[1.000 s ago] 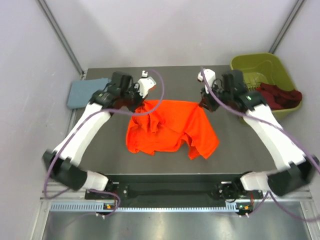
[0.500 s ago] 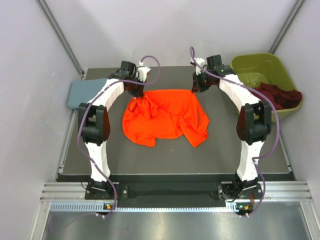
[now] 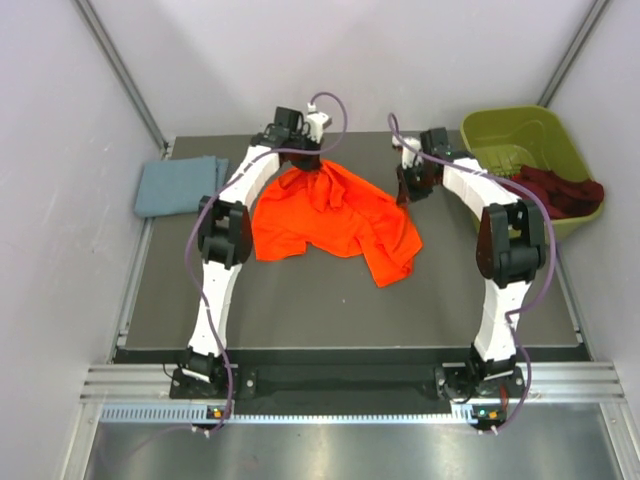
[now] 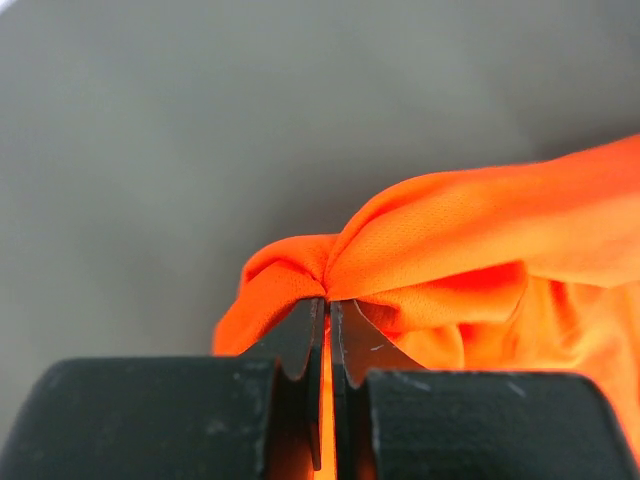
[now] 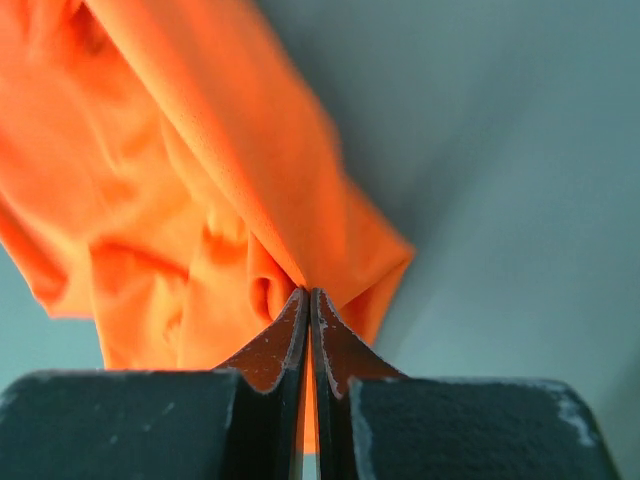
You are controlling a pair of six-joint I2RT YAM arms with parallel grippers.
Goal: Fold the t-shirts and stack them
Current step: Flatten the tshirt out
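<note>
While the orange t-shirt [image 3: 330, 215] sags onto the table [image 3: 300, 310], the left gripper [image 4: 327, 312] and right gripper [image 5: 308, 300] each pinch 1 bunched edge, jaws nearly touching.

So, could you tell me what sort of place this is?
Probably a lab test cell, not a home: plain white walls box in a dark table, and two robot arms are bolted to a metal rail.

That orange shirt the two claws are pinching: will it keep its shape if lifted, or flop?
Probably flops: the orange shirt crumples in loose folds between the left gripper and right gripper. Likely light, since small pinches of bunched cloth hold it.
</note>
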